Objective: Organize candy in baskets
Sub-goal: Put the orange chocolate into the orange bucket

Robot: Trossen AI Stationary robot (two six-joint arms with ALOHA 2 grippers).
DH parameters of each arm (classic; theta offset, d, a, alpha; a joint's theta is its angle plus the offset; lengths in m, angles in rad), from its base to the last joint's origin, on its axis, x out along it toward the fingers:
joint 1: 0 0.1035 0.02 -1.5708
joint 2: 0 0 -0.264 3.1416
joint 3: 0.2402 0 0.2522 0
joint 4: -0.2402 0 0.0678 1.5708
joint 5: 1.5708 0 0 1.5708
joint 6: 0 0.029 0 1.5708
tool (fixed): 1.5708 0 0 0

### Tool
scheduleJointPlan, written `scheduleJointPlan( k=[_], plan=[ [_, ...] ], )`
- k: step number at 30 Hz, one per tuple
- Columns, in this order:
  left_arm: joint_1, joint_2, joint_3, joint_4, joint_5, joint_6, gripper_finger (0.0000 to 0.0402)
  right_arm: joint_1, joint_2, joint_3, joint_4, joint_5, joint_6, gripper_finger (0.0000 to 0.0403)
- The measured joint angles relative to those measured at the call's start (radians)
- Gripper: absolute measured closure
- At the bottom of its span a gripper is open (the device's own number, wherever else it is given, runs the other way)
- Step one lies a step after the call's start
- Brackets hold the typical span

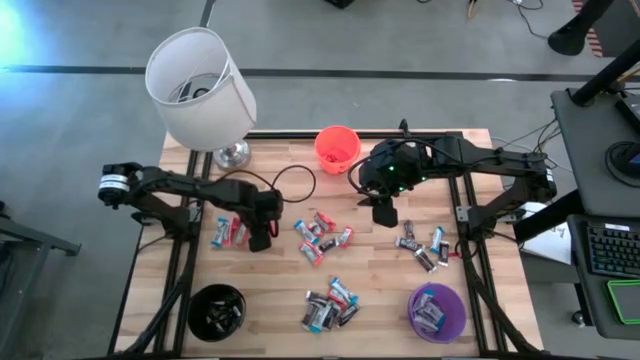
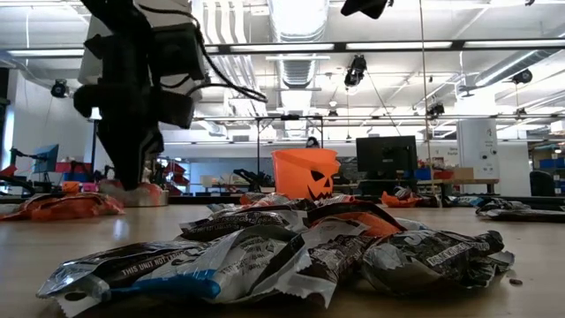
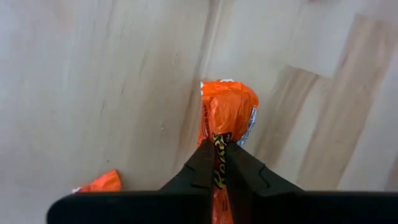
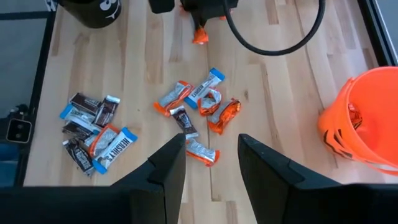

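Pinching crinkly orange candy (image 3: 225, 109): left hand (image 3: 217, 163)

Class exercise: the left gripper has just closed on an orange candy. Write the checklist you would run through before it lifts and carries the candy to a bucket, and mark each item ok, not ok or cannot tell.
1. Left gripper shut on the orange candy: ok.
2. Only one candy pinched: ok, the left wrist view shows one wrapper between the fingers.
3. Grip firm enough to lift: cannot tell; the fingers pinch the wrapper's end.
4. Orange bucket upright, mouth open: ok.
5. Right gripper open, holding nothing: ok.
6. Path to the orange bucket clear of the right arm: cannot tell; that arm hangs beside the bucket.
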Motion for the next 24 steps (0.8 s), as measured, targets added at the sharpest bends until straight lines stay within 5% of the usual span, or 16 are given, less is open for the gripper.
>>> scheduleJointPlan(
  k=[14,24],
  plan=[
    [-0.024,-0.027,0.326,-0.128,-0.005,0.082,0.0402,0.065,-0.023,0.001,-0.225,-0.036,0.181,0.0266],
    [-0.024,-0.027,0.478,-0.126,-0.059,0.168,0.0401,0.095,-0.007,0.001,-0.073,-0.027,0.155,0.0266]
  ],
)
